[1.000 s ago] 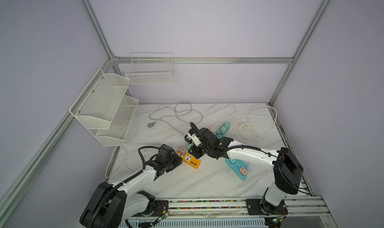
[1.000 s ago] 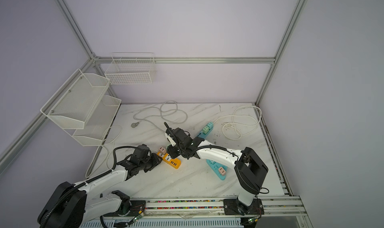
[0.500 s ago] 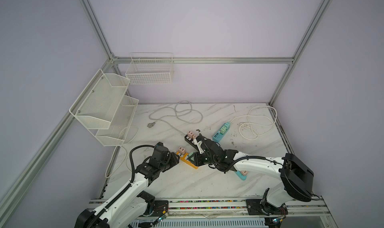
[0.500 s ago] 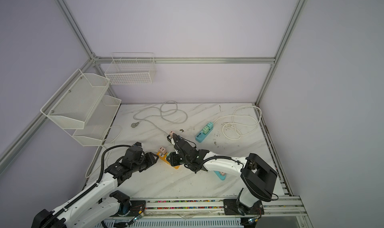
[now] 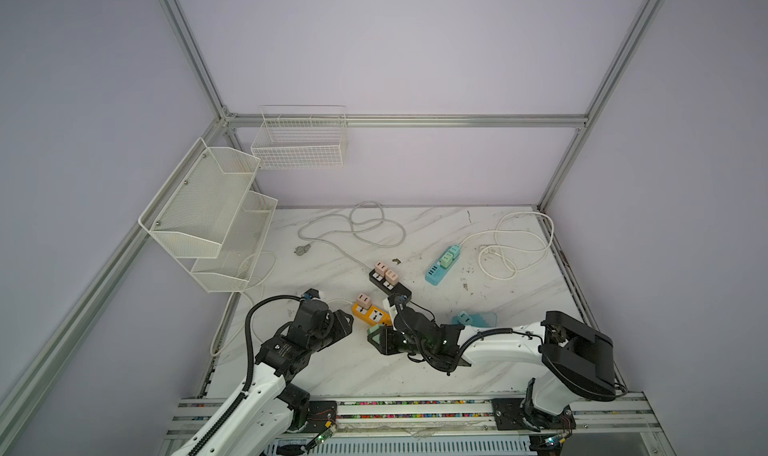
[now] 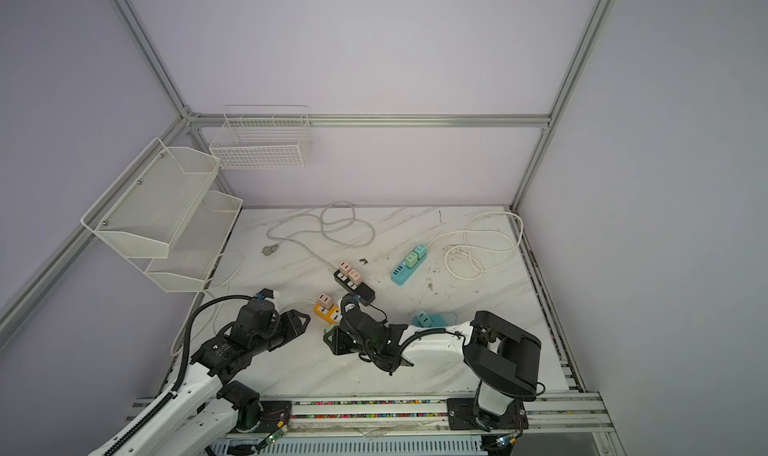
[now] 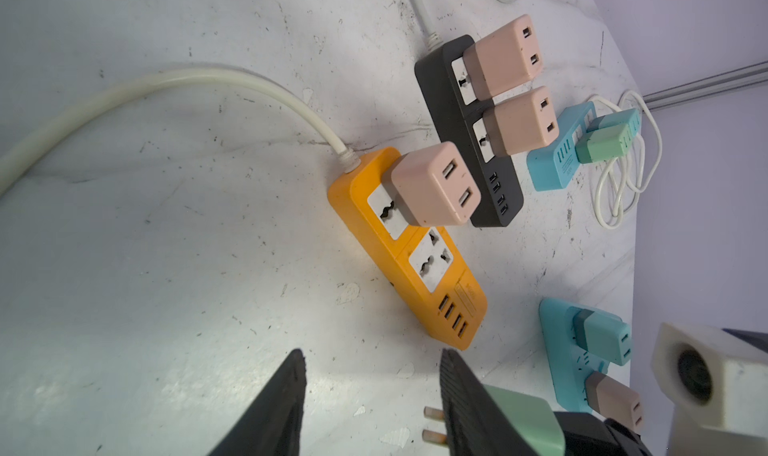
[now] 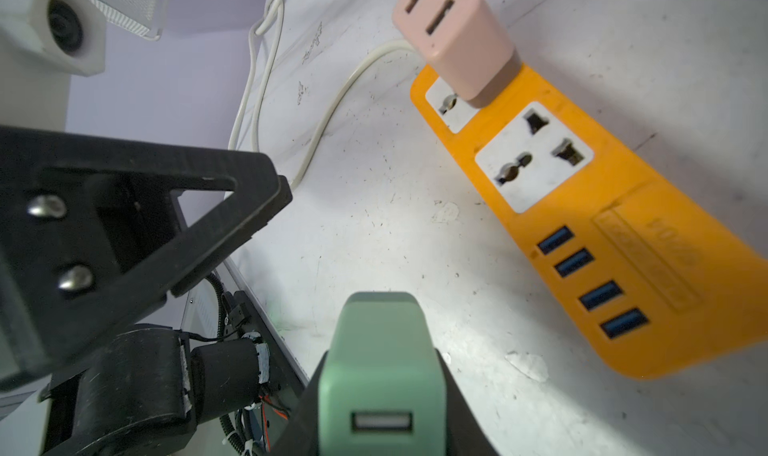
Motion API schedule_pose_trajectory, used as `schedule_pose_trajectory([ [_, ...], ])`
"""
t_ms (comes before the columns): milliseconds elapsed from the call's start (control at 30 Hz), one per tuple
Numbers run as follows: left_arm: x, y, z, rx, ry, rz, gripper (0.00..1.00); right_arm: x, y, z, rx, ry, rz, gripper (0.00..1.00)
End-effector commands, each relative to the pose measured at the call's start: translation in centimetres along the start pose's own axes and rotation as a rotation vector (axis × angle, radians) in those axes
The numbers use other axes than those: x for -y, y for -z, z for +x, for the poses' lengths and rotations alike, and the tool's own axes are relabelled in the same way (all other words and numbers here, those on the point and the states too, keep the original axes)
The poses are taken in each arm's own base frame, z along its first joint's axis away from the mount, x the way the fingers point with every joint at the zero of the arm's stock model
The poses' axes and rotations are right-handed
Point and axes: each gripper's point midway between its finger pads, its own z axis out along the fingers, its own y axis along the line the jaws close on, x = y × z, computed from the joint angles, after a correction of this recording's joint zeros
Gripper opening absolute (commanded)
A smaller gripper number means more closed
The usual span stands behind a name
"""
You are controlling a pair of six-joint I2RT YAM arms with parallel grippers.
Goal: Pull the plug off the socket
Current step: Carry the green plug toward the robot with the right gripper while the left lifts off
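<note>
Clamping the green plug (image 8: 380, 341), your right gripper (image 5: 379, 340) sat beside the orange strip (image 7: 388, 252), toward the front edge of the table (image 5: 374, 377); left gripper (image 7: 372, 362) gaped empty.

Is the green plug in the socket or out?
Out. The right pincer holds the green plug, prongs bare; one orange strip socket sits empty.

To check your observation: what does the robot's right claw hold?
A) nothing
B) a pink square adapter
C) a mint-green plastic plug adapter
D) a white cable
C: the right claw is shut on the mint-green plastic plug adapter, clear of the orange plastic power strip.
</note>
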Motion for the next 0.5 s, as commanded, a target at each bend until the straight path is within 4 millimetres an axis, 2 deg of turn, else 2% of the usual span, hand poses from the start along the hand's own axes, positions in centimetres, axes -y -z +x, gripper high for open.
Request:
schedule_pose_trajectory([
  [0,1.6,1.5,-1.6,0.049,-0.015,0.034,0.54,-0.2,-0.9,0.2,0.033,-0.057,-0.036,0.14],
  [467,0.8,1.3,-1.3,0.056,-0.003,0.020,0.55,1.8,-3.7,1.9,-0.008,-0.065,0.011,0.16],
])
